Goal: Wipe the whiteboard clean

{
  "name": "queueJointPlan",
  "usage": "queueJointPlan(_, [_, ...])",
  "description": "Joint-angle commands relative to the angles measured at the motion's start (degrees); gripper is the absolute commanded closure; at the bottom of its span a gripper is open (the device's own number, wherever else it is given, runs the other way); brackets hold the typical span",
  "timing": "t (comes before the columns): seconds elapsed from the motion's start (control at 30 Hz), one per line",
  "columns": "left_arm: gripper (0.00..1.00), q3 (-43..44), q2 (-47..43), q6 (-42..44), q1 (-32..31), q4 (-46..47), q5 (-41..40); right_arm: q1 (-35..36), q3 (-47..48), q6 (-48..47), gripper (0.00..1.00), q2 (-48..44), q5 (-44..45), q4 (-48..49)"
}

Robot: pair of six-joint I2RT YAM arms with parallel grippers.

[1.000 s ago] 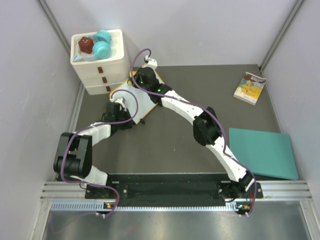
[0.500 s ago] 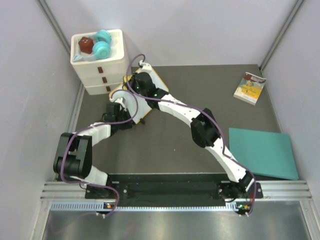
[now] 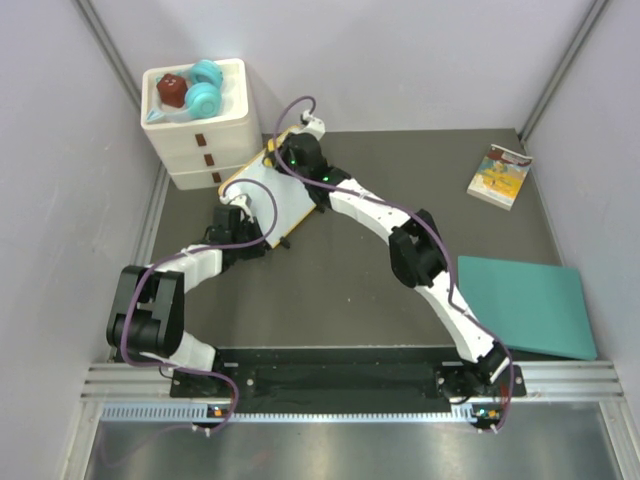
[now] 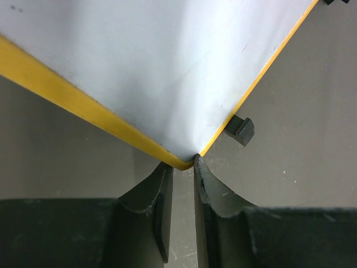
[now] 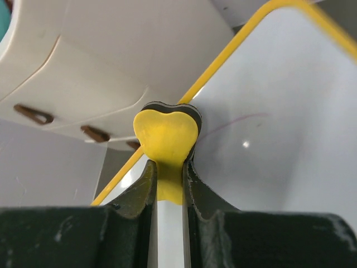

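The whiteboard (image 3: 262, 195), white with an orange-yellow frame, lies tilted on the dark table beside the drawer box. My right gripper (image 3: 296, 152) is over its far end, shut on a yellow heart-shaped eraser (image 5: 165, 131) with a black underside. The eraser rests on the whiteboard (image 5: 268, 111) by its frame edge. A faint purple line (image 5: 234, 121) shows on the board just right of the eraser. My left gripper (image 3: 240, 218) is at the board's near-left corner. In the left wrist view its fingertips (image 4: 201, 167) pinch that corner of the whiteboard (image 4: 167, 67).
A white three-drawer box (image 3: 200, 130) with teal and dark red toys on top stands at the board's far left, close to the eraser (image 5: 83, 67). A small book (image 3: 500, 175) lies far right. A teal mat (image 3: 520, 305) lies near right. A black board foot (image 4: 240, 129) shows.
My right gripper swept left across the board's far end with the eraser, then back right and slightly farther. The left gripper and the board have not moved.
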Motion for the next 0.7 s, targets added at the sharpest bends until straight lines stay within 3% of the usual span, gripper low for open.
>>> queueJointPlan(0.0, [0.93,-0.7,-0.5,3.3,-1.0,-2.9,-1.9,-4.0,-0.9,1.6,1.0,-2.4,3.1,-0.7])
queueJointPlan(0.27, [0.93,-0.5,-0.5,3.3,-1.3,-3.1,-2.1,-6.0,1.3,2.4,1.0,0.0,-2.0,0.1])
queueJointPlan(0.67, [0.93,-0.3,-0.5,3.4,-1.8,-3.4,-2.7,1.1,5.4,-3.4,1.0,0.8,-3.4,-0.4])
